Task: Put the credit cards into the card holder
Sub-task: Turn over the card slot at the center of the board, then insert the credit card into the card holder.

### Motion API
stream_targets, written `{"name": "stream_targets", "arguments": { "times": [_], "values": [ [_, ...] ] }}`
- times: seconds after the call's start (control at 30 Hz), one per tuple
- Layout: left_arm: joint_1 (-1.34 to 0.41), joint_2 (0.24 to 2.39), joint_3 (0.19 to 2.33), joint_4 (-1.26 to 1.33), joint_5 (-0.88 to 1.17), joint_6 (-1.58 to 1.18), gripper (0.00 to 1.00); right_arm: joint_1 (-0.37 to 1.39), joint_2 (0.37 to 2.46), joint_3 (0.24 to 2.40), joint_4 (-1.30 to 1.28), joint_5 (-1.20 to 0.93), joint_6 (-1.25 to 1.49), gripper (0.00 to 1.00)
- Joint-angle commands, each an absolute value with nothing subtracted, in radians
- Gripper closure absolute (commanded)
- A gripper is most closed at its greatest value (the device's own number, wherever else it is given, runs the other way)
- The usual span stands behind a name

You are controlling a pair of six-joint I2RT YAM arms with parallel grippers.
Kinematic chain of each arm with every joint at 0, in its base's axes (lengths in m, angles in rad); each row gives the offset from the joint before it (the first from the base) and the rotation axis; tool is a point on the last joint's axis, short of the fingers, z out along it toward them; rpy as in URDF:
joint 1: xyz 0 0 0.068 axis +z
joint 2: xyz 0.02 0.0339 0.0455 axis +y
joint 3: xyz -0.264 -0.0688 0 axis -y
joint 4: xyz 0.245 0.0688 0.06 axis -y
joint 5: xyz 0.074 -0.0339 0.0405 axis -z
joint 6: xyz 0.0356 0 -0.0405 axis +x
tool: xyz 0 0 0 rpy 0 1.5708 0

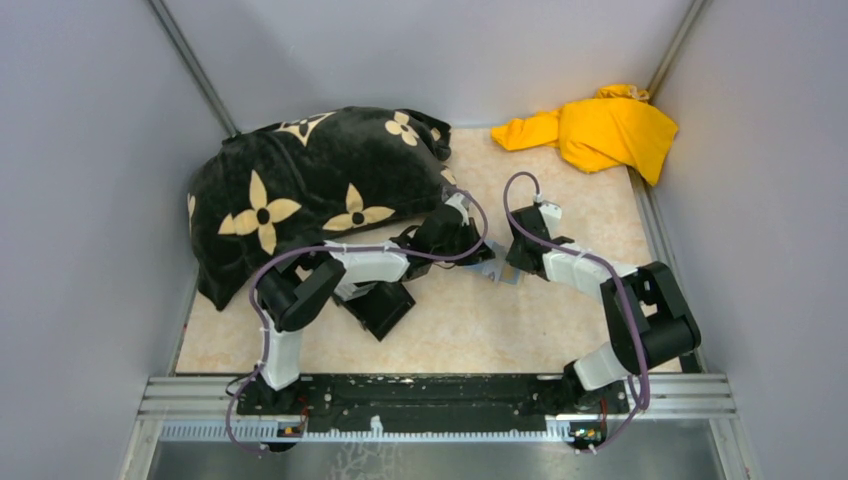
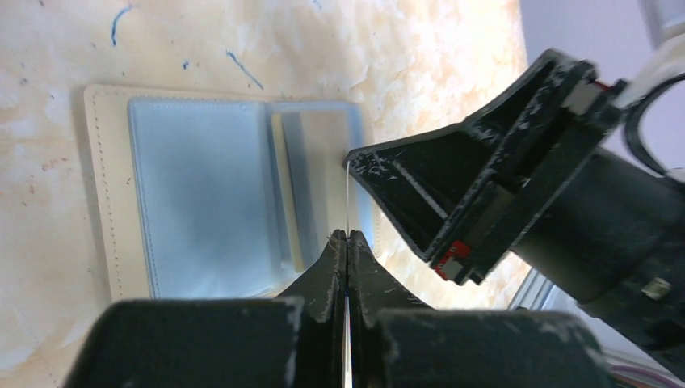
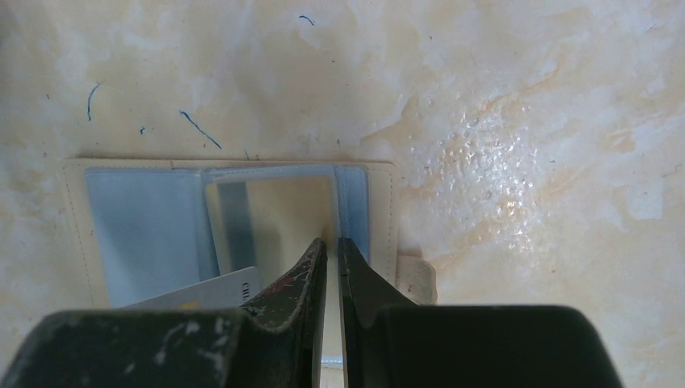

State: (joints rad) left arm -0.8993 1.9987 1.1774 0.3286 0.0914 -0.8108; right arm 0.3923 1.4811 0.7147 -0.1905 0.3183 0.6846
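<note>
A cream, marble-patterned table (image 1: 470,335) flecked with blue pen marks (image 3: 198,129) fills a booth of plain grey walls (image 1: 90,150). A black velvet cushion printed with beige flowers (image 1: 310,180) is slumped at the far left, and a crumpled yellow cloth (image 1: 600,130) lies in the far right corner. The tan folding card holder with pale blue clear pockets (image 2: 194,202) lies open and flat at mid-table, directly under both wrists, its small clasp tab (image 3: 416,279) poking out at one edge. The left gripper (image 2: 347,238) is clamped tight on a thin pale card (image 2: 347,194), which its own camera sees only as an edge-on line above the holder. The right wrist view catches one lettered corner of the card, the rest cut off by a finger. The right gripper (image 3: 331,246) hangs over the holder's inner pocket with a narrow slit between its fingers, and it cannot be told whether they pinch anything. A black cube-shaped box (image 1: 380,308) sits half hidden under the left arm, and from above the arms cover most of the holder.
</note>
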Motion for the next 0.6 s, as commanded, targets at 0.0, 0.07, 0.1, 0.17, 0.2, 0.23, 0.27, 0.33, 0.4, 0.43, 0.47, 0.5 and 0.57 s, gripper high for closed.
{"name": "stream_targets", "arguments": {
  "times": [0.0,0.07,0.1,0.17,0.2,0.23,0.27,0.33,0.4,0.43,0.47,0.5,0.57],
  "values": [
    [-0.86,1.952,1.143,0.389,0.104,-0.801,1.0,0.402,1.504,0.712,-0.201,0.312,0.702,0.9],
    [-0.828,1.955,1.125,0.432,0.141,-0.816,1.0,0.402,1.501,0.712,-0.204,0.313,0.7,0.9],
    [-0.815,1.96,1.12,0.446,0.158,-0.819,1.0,0.402,1.5,0.711,-0.206,0.314,0.7,0.9],
    [-0.792,1.967,1.107,0.472,0.183,-0.833,1.0,0.402,1.497,0.71,-0.208,0.315,0.698,0.9],
    [-0.781,1.97,1.094,0.494,0.197,-0.846,1.0,0.403,1.497,0.71,-0.209,0.317,0.698,0.9],
    [-0.77,1.973,1.079,0.521,0.211,-0.86,1.0,0.402,1.496,0.71,-0.209,0.316,0.698,0.9],
    [-0.76,1.977,1.067,0.542,0.224,-0.873,1.0,0.402,1.495,0.711,-0.209,0.317,0.696,0.9],
    [-0.749,1.988,1.054,0.569,0.242,-0.888,1.0,0.402,1.494,0.711,-0.21,0.317,0.695,0.9],
    [-0.746,1.999,1.053,0.583,0.252,-0.895,1.0,0.402,1.495,0.71,-0.208,0.314,0.694,0.9],
    [-0.744,2.007,1.057,0.588,0.26,-0.9,1.0,0.402,1.497,0.71,-0.208,0.314,0.694,0.9],
    [-0.744,2.014,1.059,0.592,0.27,-0.906,1.0,0.403,1.497,0.71,-0.208,0.314,0.693,0.9],
    [-0.744,2.021,1.06,0.603,0.279,-0.914,1.0,0.402,1.497,0.71,-0.209,0.312,0.693,0.9],
    [-0.744,2.033,1.059,0.627,0.301,-0.931,1.0,0.402,1.497,0.71,-0.208,0.313,0.691,0.9]
  ]
}}
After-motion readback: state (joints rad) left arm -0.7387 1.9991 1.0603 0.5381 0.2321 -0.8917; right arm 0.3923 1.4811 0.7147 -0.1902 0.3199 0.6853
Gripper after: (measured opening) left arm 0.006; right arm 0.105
